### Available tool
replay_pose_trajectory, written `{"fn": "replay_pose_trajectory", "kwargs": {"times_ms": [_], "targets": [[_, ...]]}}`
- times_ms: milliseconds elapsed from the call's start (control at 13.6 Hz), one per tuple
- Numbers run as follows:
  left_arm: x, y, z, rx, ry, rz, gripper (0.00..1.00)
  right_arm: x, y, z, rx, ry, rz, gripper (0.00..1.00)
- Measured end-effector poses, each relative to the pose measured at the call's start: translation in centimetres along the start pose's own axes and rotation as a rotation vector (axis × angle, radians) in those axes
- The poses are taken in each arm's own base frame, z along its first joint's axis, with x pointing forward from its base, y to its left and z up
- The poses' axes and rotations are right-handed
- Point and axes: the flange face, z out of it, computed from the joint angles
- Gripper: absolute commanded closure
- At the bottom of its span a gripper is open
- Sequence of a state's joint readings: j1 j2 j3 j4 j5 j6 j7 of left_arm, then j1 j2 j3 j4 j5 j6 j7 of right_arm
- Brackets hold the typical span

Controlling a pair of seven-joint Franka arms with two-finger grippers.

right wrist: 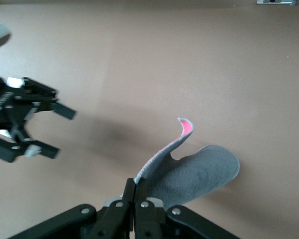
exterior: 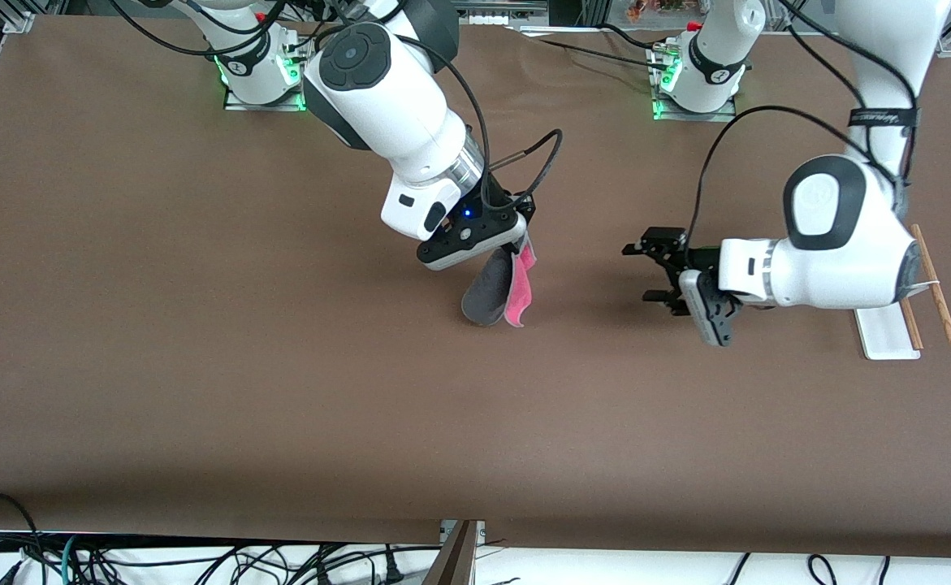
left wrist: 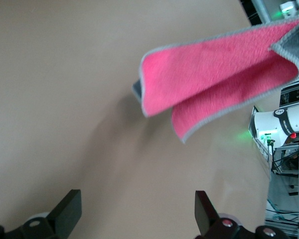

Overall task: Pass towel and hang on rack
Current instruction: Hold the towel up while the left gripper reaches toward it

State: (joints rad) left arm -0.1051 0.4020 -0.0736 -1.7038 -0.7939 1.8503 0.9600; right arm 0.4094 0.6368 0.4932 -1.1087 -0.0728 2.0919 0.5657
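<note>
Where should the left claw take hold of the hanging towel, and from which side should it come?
Probably the free lower part of the towel, below the right claw, which pinches its top edge. The cloth hangs folded over the table, pink face toward the left claw. That claw is open, apart from the towel; it could come level from the left arm's end.

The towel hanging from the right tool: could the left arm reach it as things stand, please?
Probably yes. The towel hangs in the air from the shut right tool, and the left tool is open and turned toward it. Only bare table lies between them, and the rack stands aside.
</note>
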Motion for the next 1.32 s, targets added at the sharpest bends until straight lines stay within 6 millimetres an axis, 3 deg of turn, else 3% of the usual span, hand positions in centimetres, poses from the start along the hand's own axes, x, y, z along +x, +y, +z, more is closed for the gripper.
{"fn": "replay_pose_trajectory", "kwargs": {"times_ms": [367, 882, 1102, 1322], "targets": [[2.7, 1.1, 4.4, 0.024, 0.077, 0.15, 0.0, -0.2, -0.3, 0.6, 0.005, -0.001, 0.004, 1.0], [1.9, -2.2, 7.7, -0.092, 0.221, 0.299, 0.0, -0.2, -0.3, 0.7, 0.006, 0.001, 0.005, 1.0], [0.5, 0.0, 10.6, -0.143, 0.184, 0.305, 0.0, -0.1, -0.2, 0.7, 0.006, 0.001, 0.006, 1.0], [-1.8, 4.8, 11.7, -0.102, 0.154, 0.312, 0.01, 0.3, 0.3, 0.8, 0.004, 0.017, 0.014, 1.0]]}}
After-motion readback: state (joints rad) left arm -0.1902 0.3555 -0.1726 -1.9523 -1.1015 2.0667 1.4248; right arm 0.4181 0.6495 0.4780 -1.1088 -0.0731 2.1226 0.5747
